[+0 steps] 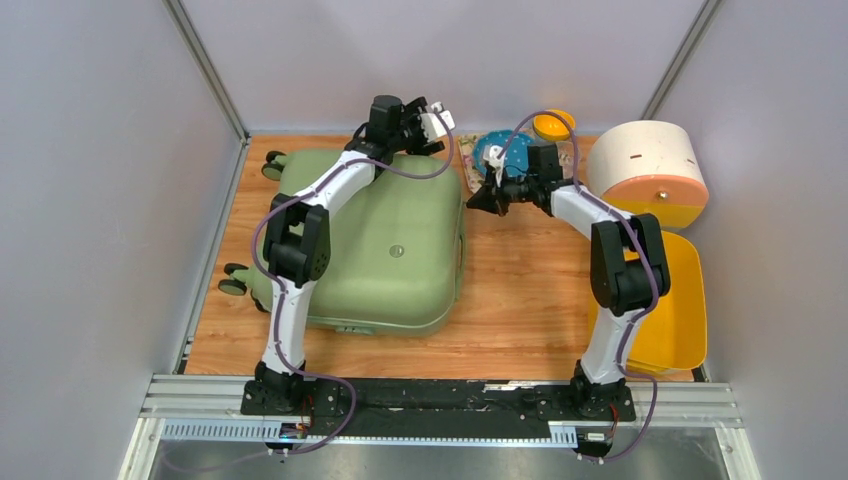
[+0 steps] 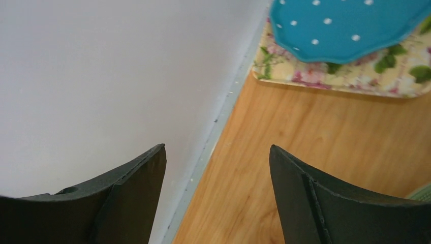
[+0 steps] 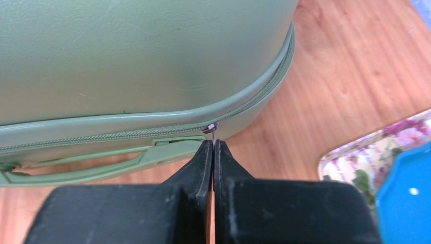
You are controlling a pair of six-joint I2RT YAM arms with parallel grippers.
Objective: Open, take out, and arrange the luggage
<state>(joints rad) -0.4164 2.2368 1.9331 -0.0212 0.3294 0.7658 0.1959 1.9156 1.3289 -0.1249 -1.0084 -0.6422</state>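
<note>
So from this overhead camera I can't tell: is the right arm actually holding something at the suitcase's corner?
Observer: Yes. Its wrist camera shows the right end effector shut on the small zipper pull of the suitcase, beside the side handle.
Operator: Is the zip undone yet?
Observer: The stretch in view looks closed.
Operator: And the left arm?
Observer: The left end effector is open and empty, pointing at the foot of the wall near a blue dotted plate.
</note>
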